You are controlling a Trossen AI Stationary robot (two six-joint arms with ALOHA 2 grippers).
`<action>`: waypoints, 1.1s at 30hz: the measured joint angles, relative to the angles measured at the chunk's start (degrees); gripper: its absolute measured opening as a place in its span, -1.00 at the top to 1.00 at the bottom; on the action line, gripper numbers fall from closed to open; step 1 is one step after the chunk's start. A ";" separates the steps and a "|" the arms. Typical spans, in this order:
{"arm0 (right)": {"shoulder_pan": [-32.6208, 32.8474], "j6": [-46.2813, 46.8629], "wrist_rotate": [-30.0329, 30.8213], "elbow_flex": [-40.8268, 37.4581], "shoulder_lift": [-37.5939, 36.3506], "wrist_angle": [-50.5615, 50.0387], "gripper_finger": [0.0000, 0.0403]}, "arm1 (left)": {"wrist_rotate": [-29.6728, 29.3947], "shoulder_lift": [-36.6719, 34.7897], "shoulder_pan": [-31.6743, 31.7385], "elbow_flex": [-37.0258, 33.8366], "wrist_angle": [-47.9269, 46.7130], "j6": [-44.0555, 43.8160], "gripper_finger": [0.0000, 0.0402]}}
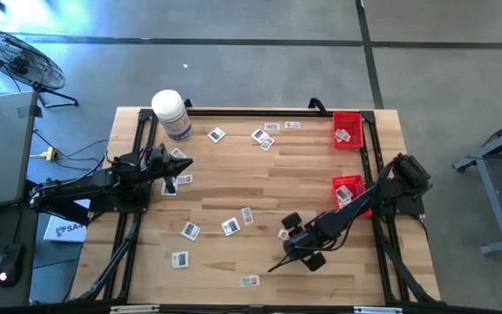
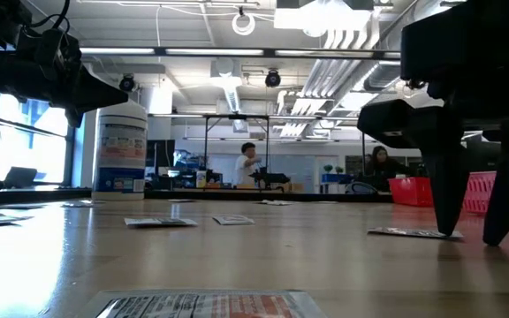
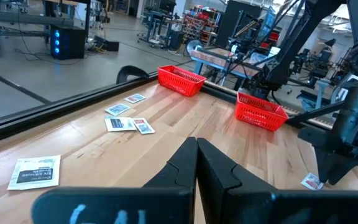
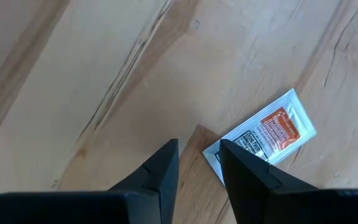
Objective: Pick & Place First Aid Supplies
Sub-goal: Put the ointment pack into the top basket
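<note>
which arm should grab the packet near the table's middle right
Right. Its gripper is open and hangs right over that packet. The left gripper is shut, far across the table.

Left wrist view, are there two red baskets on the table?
Yes, one red basket sits farther back and a second red basket nearer, both along the table's edge.

Hardly any print can be read. A white box (image 1: 63,229) on the floor, just beside the table's (image 1: 260,187) left edge, shows the letters "SA". Print on the packets (image 4: 267,135) and the jar's (image 2: 120,147) label is too small to read.
</note>
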 joint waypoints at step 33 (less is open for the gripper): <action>-4.35 4.59 1.22 -0.29 -1.90 -1.77 1.00 | -0.01 0.01 0.01 0.02 0.00 -0.01 1.00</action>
